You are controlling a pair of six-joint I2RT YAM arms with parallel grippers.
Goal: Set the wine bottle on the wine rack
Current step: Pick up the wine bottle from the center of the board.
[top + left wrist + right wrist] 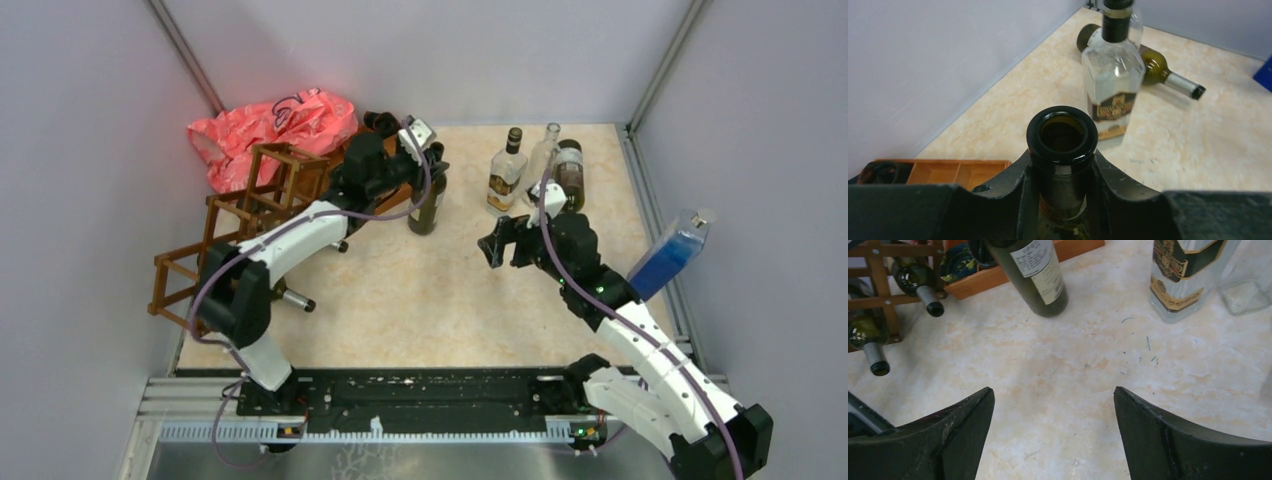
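Note:
A dark green wine bottle (426, 208) with a white label stands about upright near the back of the table. My left gripper (432, 170) is shut on its neck; in the left wrist view the open mouth (1062, 132) sits between the fingers (1005, 180). In the right wrist view the bottle (1035, 275) leans slightly; I cannot tell whether its base touches the table. The dark brown wine rack (250, 200) stands to the left and holds two lying bottles (918, 282). My right gripper (493, 245) is open and empty over bare table (1053, 395).
An orange-brown compartmented tray (948, 171) lies behind the held bottle. A red plastic bag (275, 125) is at the back left. Three bottles (507, 170) are grouped at the back right, one lying (1168, 72). A blue bottle (675, 250) stands at the right wall.

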